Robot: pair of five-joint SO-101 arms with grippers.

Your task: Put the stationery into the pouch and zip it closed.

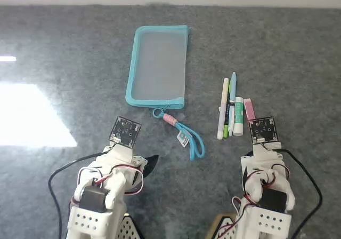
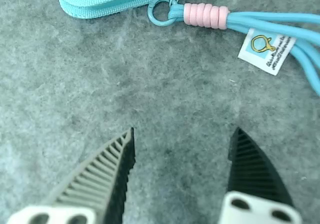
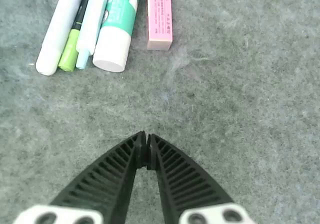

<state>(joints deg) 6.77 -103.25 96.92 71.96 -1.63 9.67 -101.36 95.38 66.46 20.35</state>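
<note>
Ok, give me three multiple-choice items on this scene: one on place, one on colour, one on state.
1. The stationery lies:
A. on the table, beside the pouch
B. inside it
C. in a gripper

2. The coil on the strap is:
A. green
B. pink
C. white

3. The left gripper is:
A. shut on the strap
B. shut, empty
C. open

Key: A, it lies in a row on the table, apart from the pouch; B, the left wrist view shows it pink; C, its jaws stand apart with bare table between.
</note>
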